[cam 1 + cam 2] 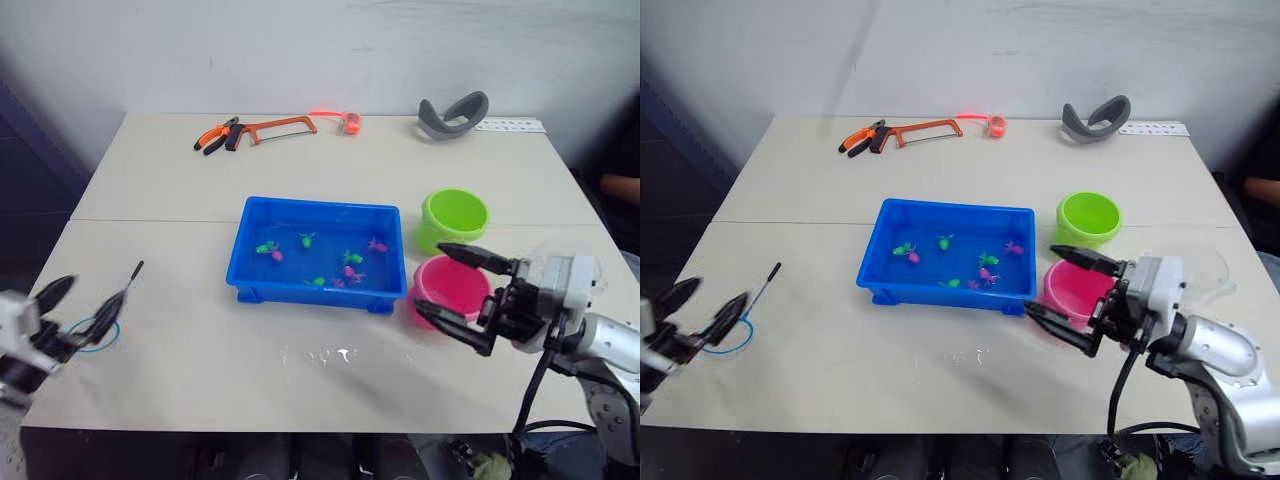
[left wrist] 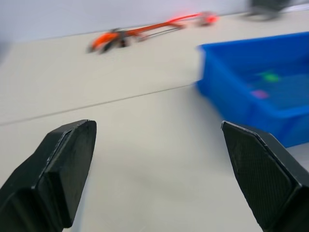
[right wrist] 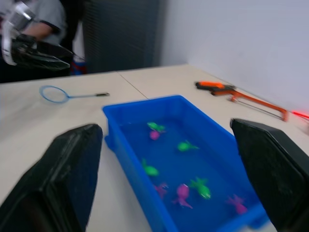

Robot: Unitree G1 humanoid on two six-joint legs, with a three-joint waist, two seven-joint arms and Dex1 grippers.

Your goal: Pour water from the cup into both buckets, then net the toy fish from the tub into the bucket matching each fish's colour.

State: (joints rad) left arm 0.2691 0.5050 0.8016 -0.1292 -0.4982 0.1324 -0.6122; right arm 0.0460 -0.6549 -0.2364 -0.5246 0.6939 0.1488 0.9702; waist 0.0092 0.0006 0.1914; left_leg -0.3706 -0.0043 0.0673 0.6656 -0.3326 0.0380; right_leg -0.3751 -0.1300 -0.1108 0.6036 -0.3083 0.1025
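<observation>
Your right gripper (image 1: pixel 455 285) hangs over the pink bucket (image 1: pixel 450 290) with its two black fingers spread wide and nothing between them; one finger reaches over the far rim and the other sits at the near rim; you can see the same wide gap in the right wrist view, where the tub shows between the two fingers.

Your left gripper (image 1: pixel 702 304) sits at the near left edge of the table (image 1: pixel 180 190); its fingers are spread too and hold nothing; the little blue net (image 1: pixel 740 322) lies flat on the table just beside those fingers, with its ring near them and its thin dark handle pointing away toward the wall.

You can see the blue tub (image 1: pixel 320 290) in the middle of the table with water in it; small green and pink toy fish (image 1: pixel 348 262) float inside, some near the middle and some by the near wall; the green bucket (image 1: pixel 454 215) stands just past the pink one, on the tub's right side, and the two buckets are almost touching; the clear cup (image 1: pixel 1206 268) is hard to make out, but it seems to stand on the table behind your right arm.

Some wet drops (image 1: pixel 320 355) shine on the table in front of the tub; far back by the wall lie an orange hacksaw (image 1: pixel 280 128), orange pliers (image 1: pixel 216 136) and a grey curved thing (image 1: pixel 452 115).
</observation>
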